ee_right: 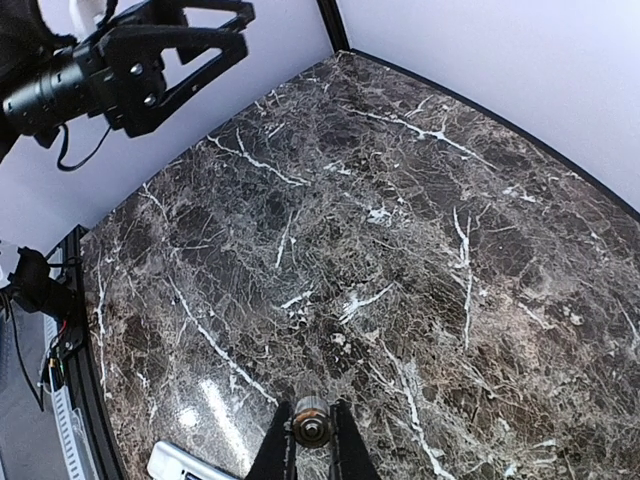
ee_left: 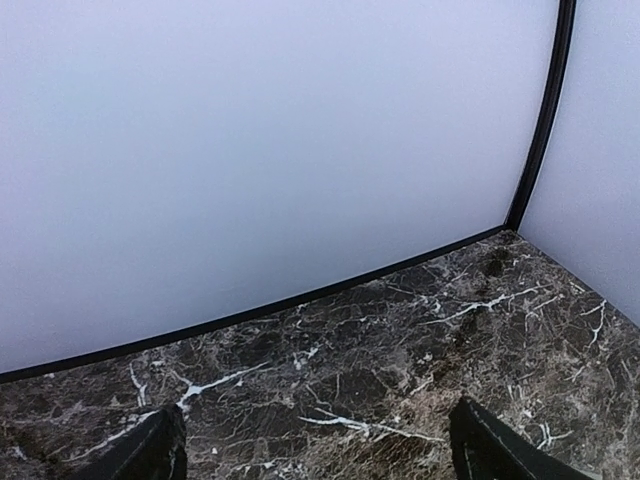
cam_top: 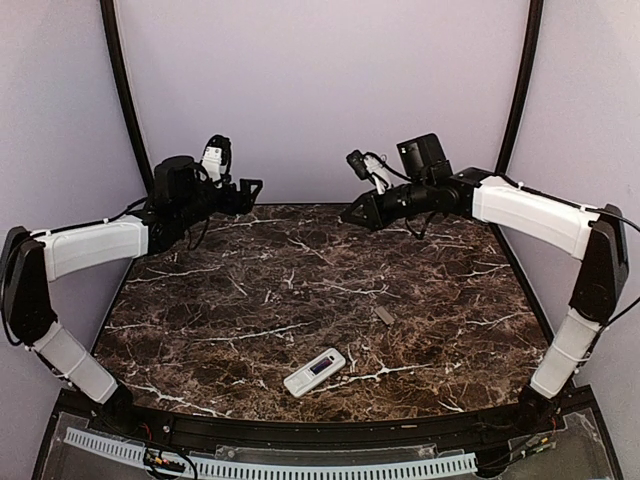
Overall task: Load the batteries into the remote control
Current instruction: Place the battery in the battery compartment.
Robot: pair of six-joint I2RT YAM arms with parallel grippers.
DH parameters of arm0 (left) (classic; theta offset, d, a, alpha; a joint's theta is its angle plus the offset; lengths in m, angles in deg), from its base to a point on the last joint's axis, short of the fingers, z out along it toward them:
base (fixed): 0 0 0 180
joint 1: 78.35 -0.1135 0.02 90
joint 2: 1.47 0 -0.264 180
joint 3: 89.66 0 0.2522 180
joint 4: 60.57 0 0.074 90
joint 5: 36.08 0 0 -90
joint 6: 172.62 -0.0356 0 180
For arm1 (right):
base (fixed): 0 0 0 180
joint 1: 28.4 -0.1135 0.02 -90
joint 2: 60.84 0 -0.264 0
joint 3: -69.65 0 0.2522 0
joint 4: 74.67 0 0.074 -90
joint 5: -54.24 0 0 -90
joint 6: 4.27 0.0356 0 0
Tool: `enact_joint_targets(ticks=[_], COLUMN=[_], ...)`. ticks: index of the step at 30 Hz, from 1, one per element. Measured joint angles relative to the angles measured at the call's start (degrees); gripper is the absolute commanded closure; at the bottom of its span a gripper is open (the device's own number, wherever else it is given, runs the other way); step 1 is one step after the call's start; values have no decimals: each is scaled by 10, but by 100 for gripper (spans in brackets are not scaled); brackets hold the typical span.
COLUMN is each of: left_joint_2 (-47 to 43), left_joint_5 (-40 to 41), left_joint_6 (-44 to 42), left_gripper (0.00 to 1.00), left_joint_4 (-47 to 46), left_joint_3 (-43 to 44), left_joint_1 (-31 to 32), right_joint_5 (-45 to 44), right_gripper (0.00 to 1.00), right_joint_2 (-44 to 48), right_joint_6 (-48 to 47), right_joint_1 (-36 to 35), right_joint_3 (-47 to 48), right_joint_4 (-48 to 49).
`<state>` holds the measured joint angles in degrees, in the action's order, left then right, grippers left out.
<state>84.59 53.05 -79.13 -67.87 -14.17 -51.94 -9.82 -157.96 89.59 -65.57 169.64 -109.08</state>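
Observation:
The remote control (cam_top: 314, 372) is a slim white handset lying face up near the table's front edge, display window showing. One corner of the remote control (ee_right: 185, 466) peeks in at the bottom of the right wrist view. High over the back of the table, my right gripper (ee_right: 313, 440) is shut on a battery (ee_right: 313, 424), whose metal end shows between the fingers. From above, the right gripper (cam_top: 349, 215) points left and down. My left gripper (cam_top: 254, 185) hangs high at the back left, open and empty. In its own view the left gripper (ee_left: 320, 455) has its fingers far apart.
A small grey oblong piece (cam_top: 384, 316) lies on the dark marble table (cam_top: 250, 300) right of centre, too small to identify. Pale walls and black corner posts (cam_top: 125, 90) close in the back and sides. The left arm's gripper (ee_right: 195, 45) shows at the top left of the right wrist view.

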Motion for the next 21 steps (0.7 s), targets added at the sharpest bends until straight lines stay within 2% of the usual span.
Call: enact_joint_targets(ticks=[4, 10, 14, 18, 21], left_joint_2=[58, 77, 109, 140, 149], left_joint_5=[-32, -46, -102, -143, -160], left_joint_6=[26, 47, 54, 50, 42], left_gripper=[5, 3, 3, 4, 5], left_joint_4=[-40, -120, -205, -215, -215], left_joint_3=[29, 32, 31, 33, 33], left_joint_1=[-18, -39, -91, -141, -155], right_joint_5=[12, 24, 14, 3, -2], right_gripper=[100, 100, 100, 100, 100], right_joint_2=[-16, -18, -18, -18, -18], right_joint_6=[5, 73, 118, 152, 162], right_joint_1=[3, 9, 9, 9, 9], right_joint_3=[5, 29, 37, 39, 39], right_joint_4=[-12, -29, -42, -51, -59])
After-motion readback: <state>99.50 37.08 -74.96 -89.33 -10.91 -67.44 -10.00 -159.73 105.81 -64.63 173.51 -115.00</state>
